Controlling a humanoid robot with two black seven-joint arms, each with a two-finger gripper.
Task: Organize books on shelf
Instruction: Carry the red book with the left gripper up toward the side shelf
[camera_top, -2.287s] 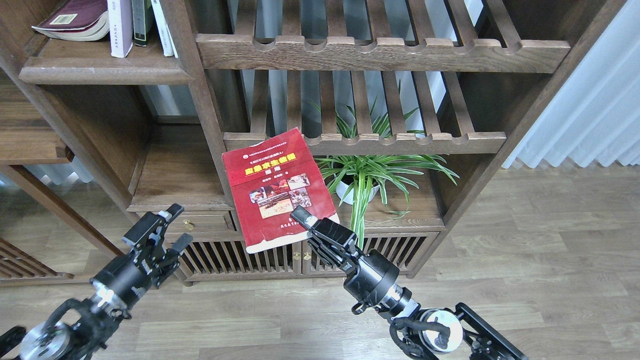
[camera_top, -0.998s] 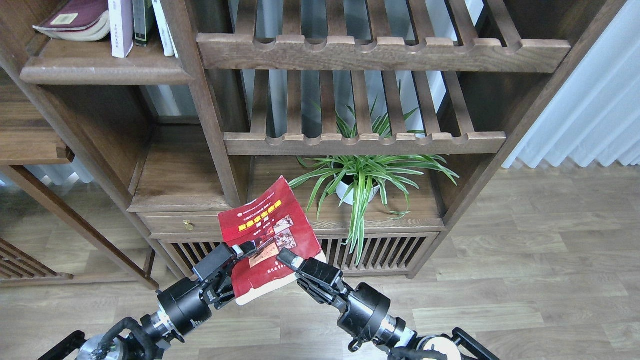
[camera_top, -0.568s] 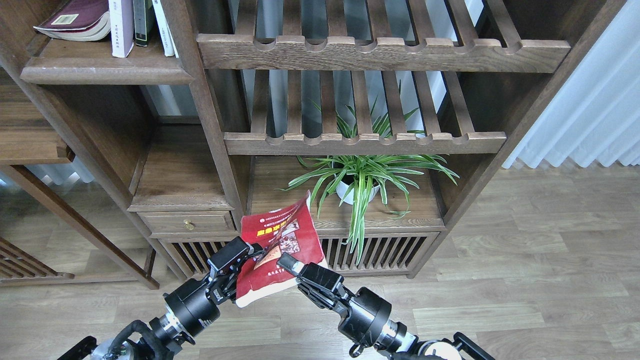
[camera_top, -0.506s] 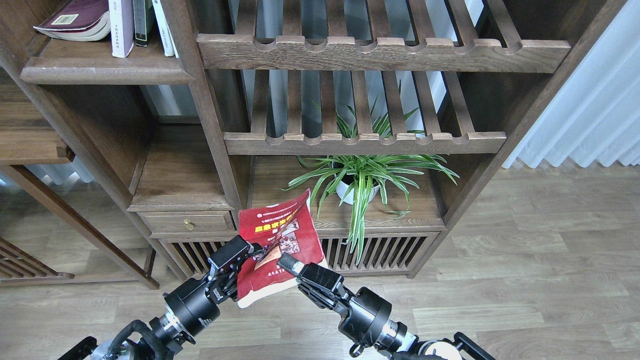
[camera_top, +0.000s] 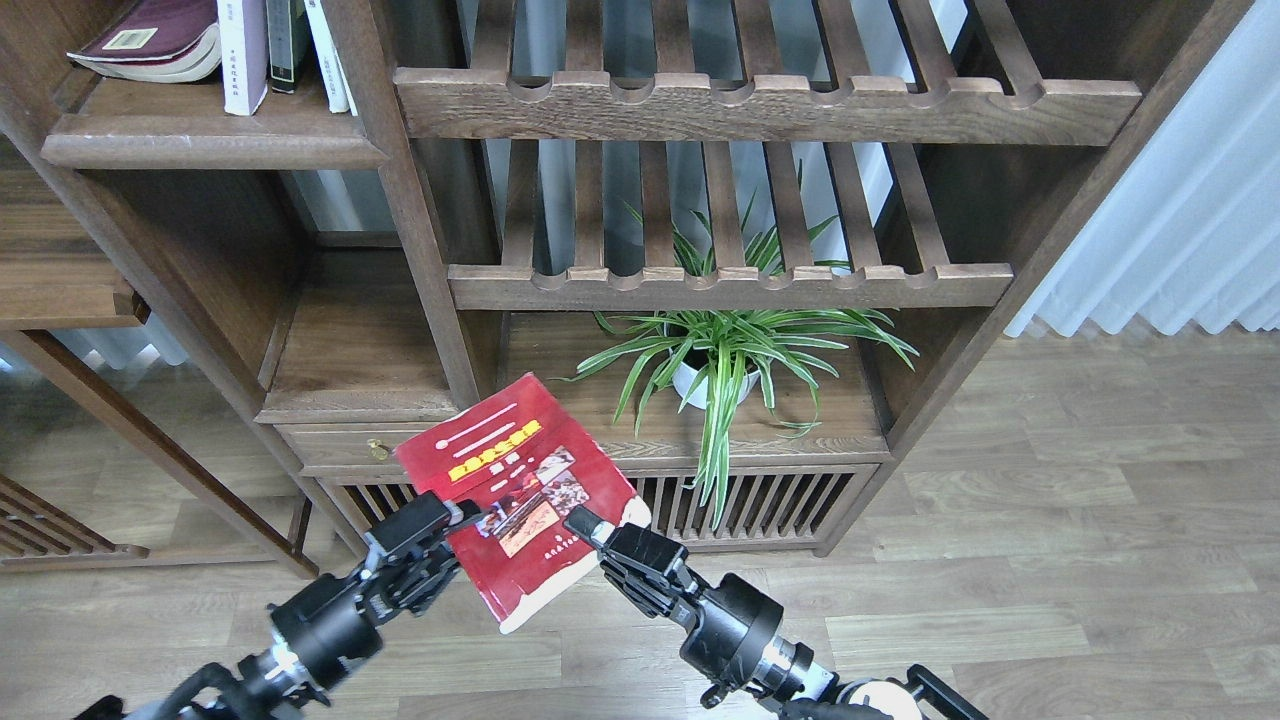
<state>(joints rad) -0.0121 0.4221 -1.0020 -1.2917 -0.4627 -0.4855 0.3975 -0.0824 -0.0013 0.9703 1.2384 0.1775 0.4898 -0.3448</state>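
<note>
Since half a second ago the red book (camera_top: 520, 500) is lying flatter and swinging leftward, held low before the cabinet, both grippers' fingers clamped on it: left gripper (camera_top: 455, 520) at its left edge, right gripper (camera_top: 590, 525) at its right. It is a glossy, floppy paperback, not yet shelved; other books (camera_top: 240, 50) are already standing on the smooth, round-edged shelf (camera_top: 200, 150).

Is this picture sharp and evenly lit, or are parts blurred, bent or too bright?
Head view: mostly sharp and lit by soft daylight; the red book shows a pale sheen with its title smeared. The curtain at right is bright and washed out. The bookcase posts splay outward, a wide-lens distortion. Shadows deepen under the shelf.
</note>
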